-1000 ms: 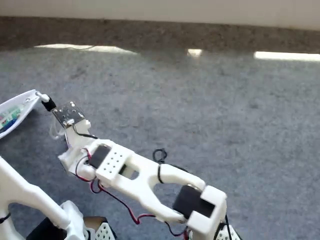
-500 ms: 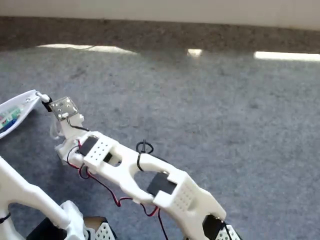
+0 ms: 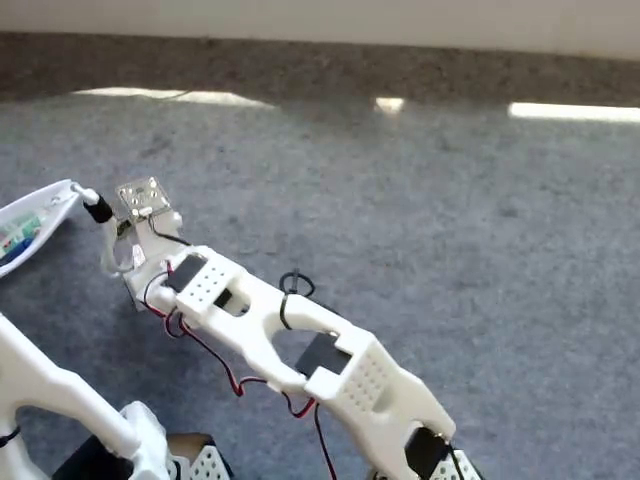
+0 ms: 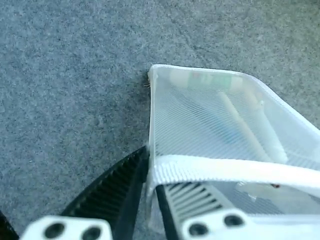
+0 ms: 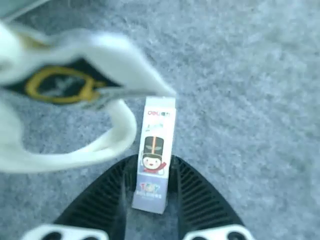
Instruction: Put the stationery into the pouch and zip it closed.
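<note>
The white mesh pouch holds several pens, and my left gripper is shut on its rim. From the high view the pouch lies at the table's far left edge, its black zipper end pointing right. My right gripper is shut on a small eraser box printed with a cartoon soldier, right beside the pouch's blurred rim. The right arm stretches from the front edge toward the pouch, with its wrist just right of the zipper end.
Grey carpet-like table surface spreads open to the right and far side. The left arm's white link crosses the near left corner. A white loop hangs from the pouch beside the eraser box.
The right arm's wrist has moved farther from the front edge and closer to the pouch's zipper end, and its elbow has swung up to the left. The pouch has stayed in place.
</note>
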